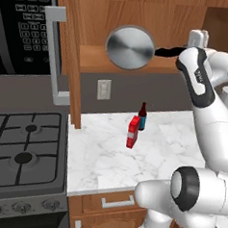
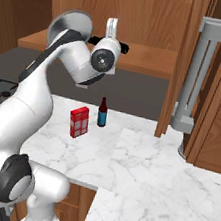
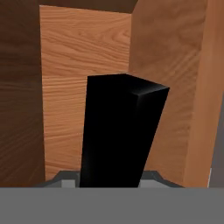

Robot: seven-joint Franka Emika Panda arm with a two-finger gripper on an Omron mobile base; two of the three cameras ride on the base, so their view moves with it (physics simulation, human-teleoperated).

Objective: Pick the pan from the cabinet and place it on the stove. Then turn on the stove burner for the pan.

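Note:
The pan [image 1: 130, 47] hangs tilted inside the open cabinet [image 1: 142, 12], its silver round face turned toward me just over the shelf [image 1: 95, 59]. Its black handle [image 1: 167, 52] runs right into my gripper [image 1: 187, 51], which is shut on it. From the right base view the pan [image 2: 70, 25] sits left of the gripper [image 2: 111, 40]. In the hand view the black handle [image 3: 120, 131] rises between the jaws of the gripper [image 3: 111, 177], in front of the cabinet's wood back wall. The stove [image 1: 0, 175] lies low at left, with its larger stove burner [image 1: 22, 157].
The cabinet's open door with its silver bar handle [image 1: 52, 54] hangs between pan and stove. A red box [image 1: 133, 131] and dark bottle [image 1: 142, 116] stand on the marble counter [image 1: 108, 159]. A black microwave [image 1: 26, 23] hangs above the stove. The other door's handle [image 2: 199, 76] stands at right.

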